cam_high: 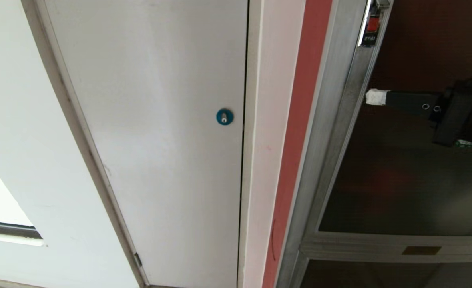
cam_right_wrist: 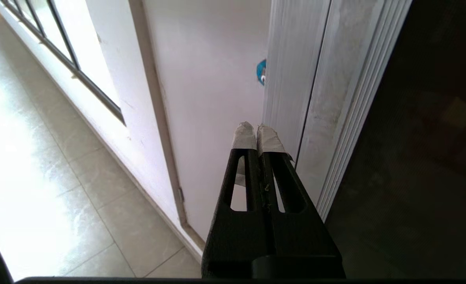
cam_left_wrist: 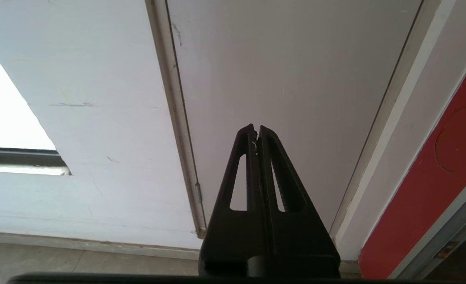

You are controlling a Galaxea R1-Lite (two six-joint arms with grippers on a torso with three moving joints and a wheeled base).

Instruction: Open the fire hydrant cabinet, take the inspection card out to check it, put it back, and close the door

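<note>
So the right gripper [cam_high: 375, 97] is pressed shut with nothing in it, white-taped fingertips together, reaching in from the right across the dark glass of the door [cam_high: 411, 172] and sitting right by its silver frame on the left edge. The door looks closed or nearly so, and the red latch [cam_high: 373, 24] is further up that same edge, well above the fingertips. The fire hydrant cabinet [cam_high: 323, 120] is to the right of the plain white panel [cam_high: 156, 120] with the blue round lock [cam_high: 224, 117]. What could go wrong: with the tips clenched and poking at a smooth metal frame, I'd guess they could just skid off the edge or scrape the glass instead of catching anything, and if the latch hasn't let go, tugging the frame won't swing the door at all. Can't see inside the cabinet through that tinted glass, so no idea where the inspection card is, it's in no view. The left gripper [cam_left_wrist: 256, 132] is also clamped shut and empty, parked low facing the white panel, far from the action.
</note>
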